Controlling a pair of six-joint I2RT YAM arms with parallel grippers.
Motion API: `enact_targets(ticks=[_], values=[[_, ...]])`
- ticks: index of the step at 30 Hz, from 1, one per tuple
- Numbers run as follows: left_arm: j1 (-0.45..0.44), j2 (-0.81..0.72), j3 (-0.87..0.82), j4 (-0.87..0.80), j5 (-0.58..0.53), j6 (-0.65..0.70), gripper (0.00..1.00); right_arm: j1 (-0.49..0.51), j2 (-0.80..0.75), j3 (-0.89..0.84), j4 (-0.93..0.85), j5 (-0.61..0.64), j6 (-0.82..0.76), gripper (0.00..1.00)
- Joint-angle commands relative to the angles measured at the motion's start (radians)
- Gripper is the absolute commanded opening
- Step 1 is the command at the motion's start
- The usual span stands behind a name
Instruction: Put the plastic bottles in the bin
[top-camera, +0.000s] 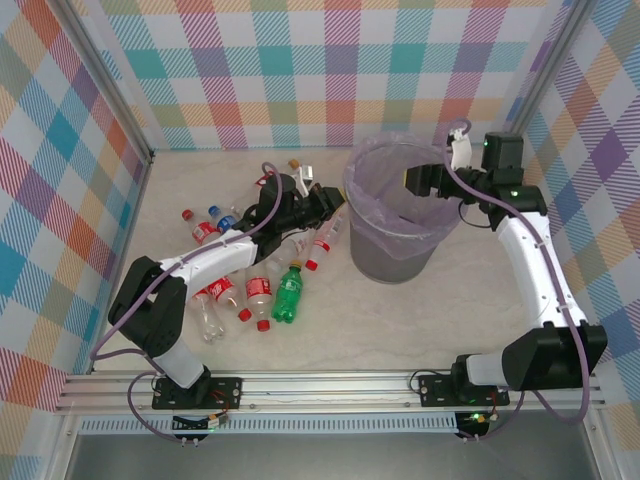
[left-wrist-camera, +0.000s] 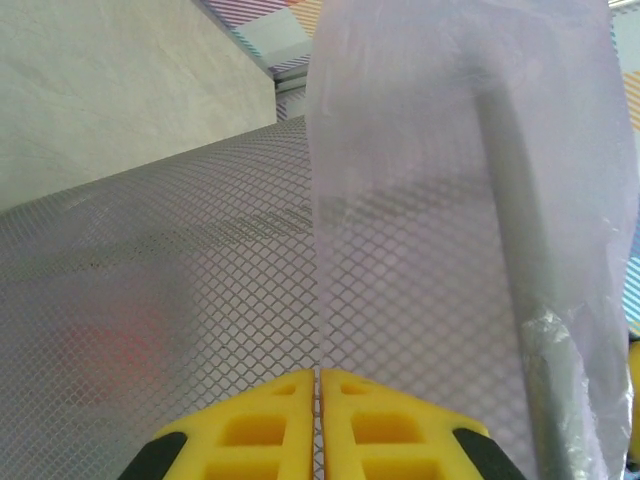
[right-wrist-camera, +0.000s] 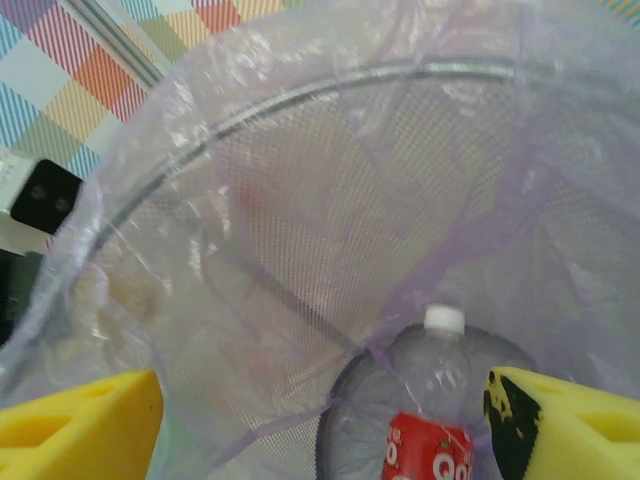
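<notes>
Bin (top-camera: 395, 215) with lavender bag (right-wrist-camera: 250, 200) stands on the surface (top-camera: 450, 320), holding one clear bottle (right-wrist-camera: 430, 450), white cap, red label, cap end up in the right wrist view. Right tool (right-wrist-camera: 325, 425) over the opening, jaws wide apart, holding nothing. Left tool (left-wrist-camera: 320, 425) pressed closed, empty, at the bin's mesh wall. Other bottles (top-camera: 250, 285) lie left of the bin. Green one (top-camera: 289, 295) points its cap at the far wall.

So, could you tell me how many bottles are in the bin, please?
1: a white-capped, red-labelled bottle low inside the bin, seen between the right wrist's fingers; the bag may hide others.
</notes>
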Motion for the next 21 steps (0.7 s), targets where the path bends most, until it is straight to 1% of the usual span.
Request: enact_targets(ticks=[1,2,4,5,8,11,14,16,18,21], values=[[-0.013,0.006,0.035,-0.022,-0.013,0.037,0.1,0.005,-0.053,0.1,-0.116,0.044,0.057,0.84],[-0.014,0.004,0.036,-0.022,-0.013,0.042,0.11,0.005,-0.066,0.117,-0.15,0.074,0.072,0.84],[-0.014,-0.005,0.049,-0.05,-0.012,0.069,0.2,0.002,-0.086,0.169,-0.243,0.149,0.112,0.83],[-0.014,-0.012,0.059,-0.078,-0.014,0.091,0.25,-0.002,-0.096,0.185,-0.281,0.163,0.126,0.83],[-0.013,-0.054,0.097,-0.211,-0.043,0.187,0.48,-0.01,-0.157,0.189,-0.334,0.166,0.2,0.83],[0.006,-0.111,0.156,-0.394,-0.085,0.318,0.67,-0.011,-0.255,0.11,-0.319,0.177,0.291,0.83],[0.037,-0.184,0.222,-0.591,-0.138,0.453,0.85,-0.011,-0.394,-0.029,-0.281,0.227,0.378,0.84],[0.065,-0.224,0.256,-0.731,-0.185,0.533,0.94,-0.013,-0.457,-0.093,-0.267,0.244,0.415,0.84],[0.105,-0.266,0.272,-0.848,-0.221,0.598,0.99,-0.012,-0.485,-0.117,-0.263,0.227,0.428,0.85],[0.183,-0.35,0.249,-1.003,-0.292,0.676,1.0,-0.011,-0.531,-0.176,-0.21,0.196,0.456,0.86]])
